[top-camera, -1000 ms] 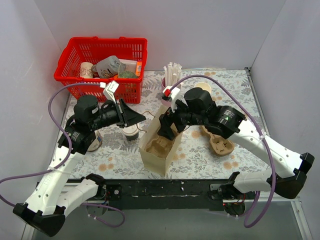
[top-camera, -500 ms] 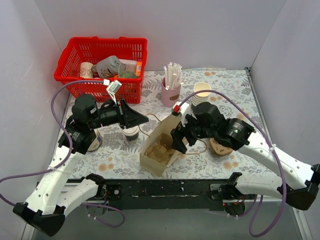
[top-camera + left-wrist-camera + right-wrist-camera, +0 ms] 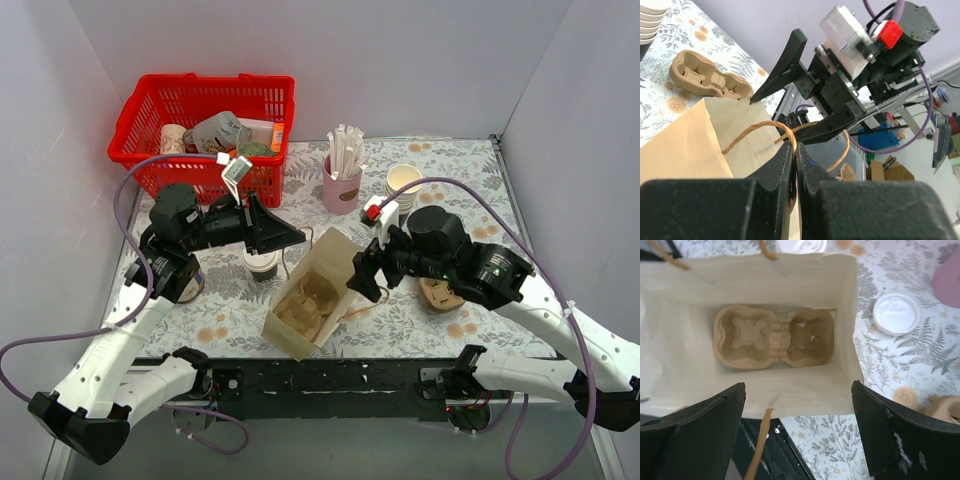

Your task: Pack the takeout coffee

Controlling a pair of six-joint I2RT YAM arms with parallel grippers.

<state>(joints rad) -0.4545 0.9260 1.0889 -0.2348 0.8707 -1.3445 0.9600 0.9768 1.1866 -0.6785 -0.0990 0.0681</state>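
The brown paper bag [image 3: 290, 335] stood tilted, its mouth open toward the right arm, and a moulded cup carrier [image 3: 774, 336] lay flat on its bottom. The takeout coffee [image 3: 262, 263] stood on the table outside the bag, just beside its long left side and under the left arm's fingers. The left gripper [image 3: 795, 152] was pinched tight on the bag's twine handle [image 3: 754, 131]. The right gripper [image 3: 798, 387] hung over the bag's near rim with its jaws wide apart.

Behind, the red basket [image 3: 200, 80] held a grey pouch [image 3: 215, 130] and other packets. The pink cup [image 3: 342, 192] held white sticks [image 3: 346, 148], with the stack of cream cups [image 3: 403, 183] near it. A second carrier [image 3: 440, 295] lay partly under the right arm. The right wrist view showed another round white lid [image 3: 896, 313] past the bag's short end; whether loose or on a cup could not be told.

A second earlier the right gripper had been at the bag's mouth; it had since moved to the right. The left gripper had shifted rightward with the handle, and the bag leaned further over. The coffee had not moved.
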